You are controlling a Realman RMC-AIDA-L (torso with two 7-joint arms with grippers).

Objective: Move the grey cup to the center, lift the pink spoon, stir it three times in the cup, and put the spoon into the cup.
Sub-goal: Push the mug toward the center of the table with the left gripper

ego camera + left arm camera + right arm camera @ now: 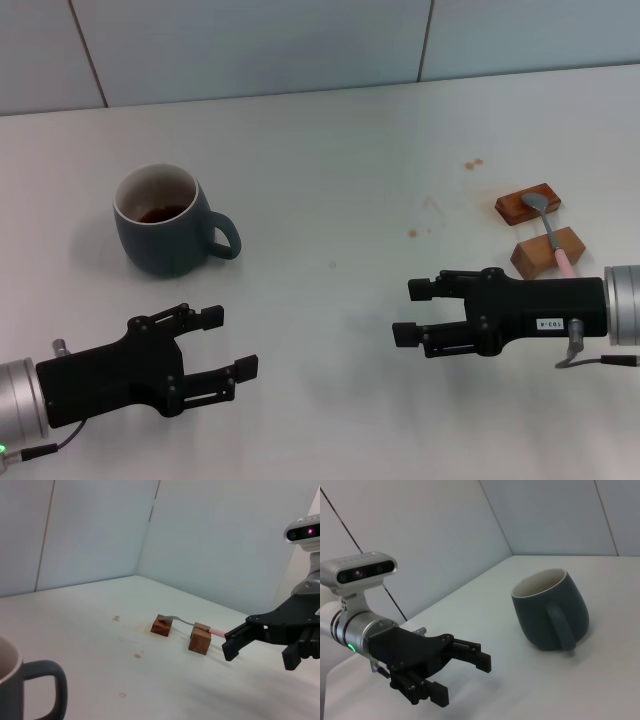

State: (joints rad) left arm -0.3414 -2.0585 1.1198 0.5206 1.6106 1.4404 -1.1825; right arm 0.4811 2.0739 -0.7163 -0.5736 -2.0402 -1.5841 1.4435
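A: Where is the grey cup (pixel 164 221)?

B: On the left side of the white table (pixel 330 180), upright, its loop handle pointing right, a little dark brown liquid at the bottom of its pale inside. It stands clear of both arms.

A: And the pink spoon (pixel 550 230)?

B: Far off on the right, lying across two brown wooden blocks (pixel 540 229): its grey bowl rests on the farther block, its pink handle runs over the nearer one toward the right arm.

A: What is the left gripper (pixel 225 350) doing?

B: It hovers over the near left of the table, just nearer than the cup, fingers spread apart and holding nothing.

A: The right gripper (pixel 412 312)?

B: It hangs over the table near the middle right, pointing left toward the cup, jaws parted and empty. The blocks and spoon sit just beyond its wrist.

A: Anything else?

B: A few small brown stains (pixel 472 163) on the table beside the blocks.
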